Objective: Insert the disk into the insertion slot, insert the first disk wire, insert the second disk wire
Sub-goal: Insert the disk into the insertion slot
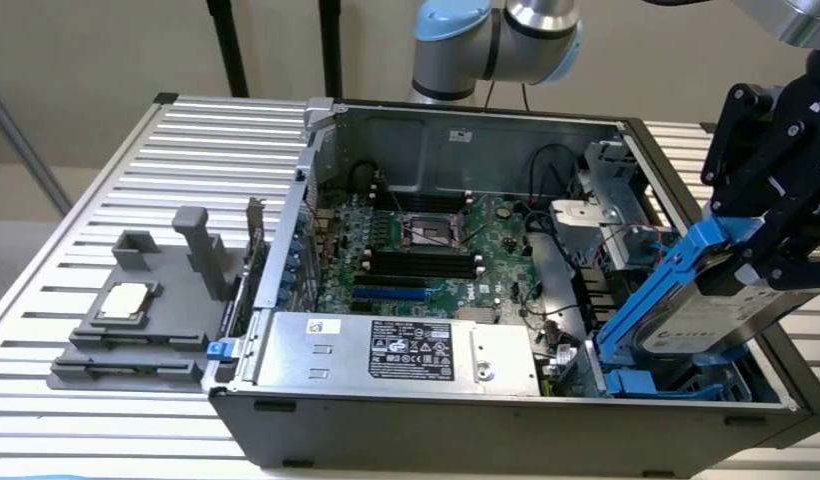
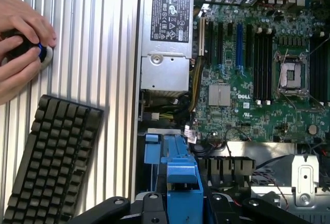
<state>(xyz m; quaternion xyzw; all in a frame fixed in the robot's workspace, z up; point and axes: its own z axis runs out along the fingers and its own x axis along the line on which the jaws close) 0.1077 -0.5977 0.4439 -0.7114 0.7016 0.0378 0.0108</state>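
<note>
Fingers point(image 1: 784, 250) are clamping the tilted disk point(image 1: 710, 320) at lower right, its lower end seemingly entering the insertion slot point(image 1: 650, 383).

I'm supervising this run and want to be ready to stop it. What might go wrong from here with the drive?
The disk hangs tilted in the claw above the insertion slot, so a corner might catch on the blue rails and jam. The loose wires beside the cage could get snagged or pinched if the disk comes down close to them.
</note>
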